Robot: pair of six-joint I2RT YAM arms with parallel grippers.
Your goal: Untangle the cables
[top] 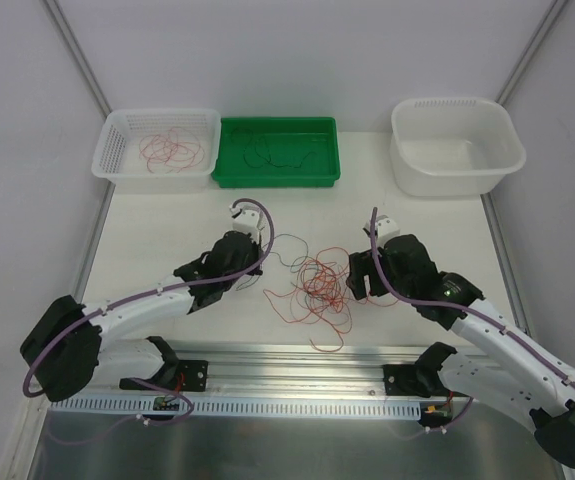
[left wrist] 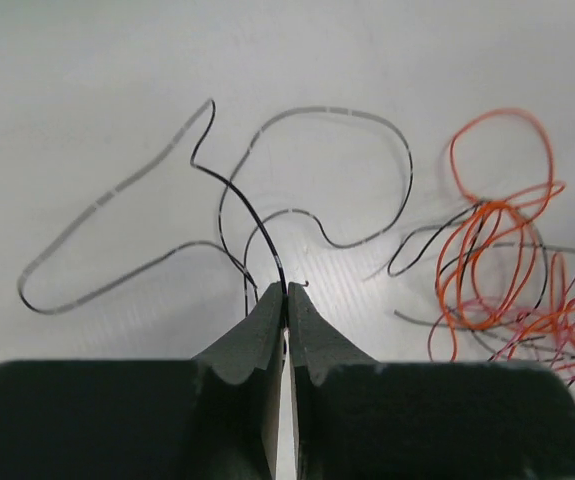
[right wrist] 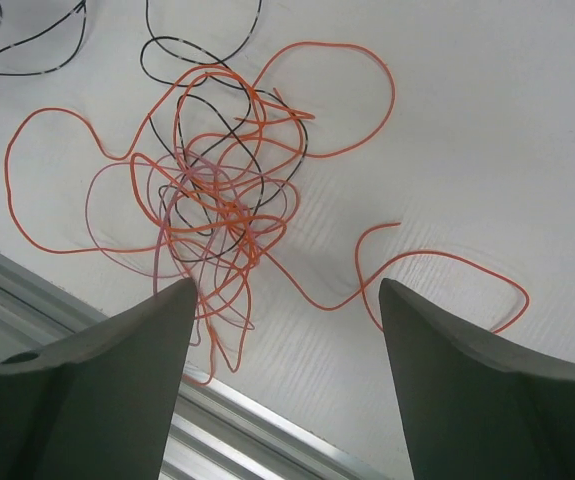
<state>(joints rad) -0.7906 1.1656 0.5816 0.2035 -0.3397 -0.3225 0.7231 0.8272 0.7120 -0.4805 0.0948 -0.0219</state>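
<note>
A loose tangle of orange-red, pinkish and black cables (top: 317,290) lies on the white table between the arms. My left gripper (top: 263,266) is just left of it. In the left wrist view the left gripper (left wrist: 287,292) is shut on a thin black cable (left wrist: 229,185), which rises from the fingertips and loops over the table. The tangle's edge (left wrist: 497,270) shows at the right. My right gripper (top: 359,282) is right of the tangle. In the right wrist view the right gripper (right wrist: 287,292) is open and empty, above the tangle (right wrist: 217,210) and an orange strand (right wrist: 447,258).
At the back, a white basket (top: 107,165) holds red cables (top: 172,150), a green tray (top: 277,181) holds dark cables (top: 282,152), and a white tub (top: 447,180) stands at the right. An aluminium rail (top: 297,360) runs along the table's near edge.
</note>
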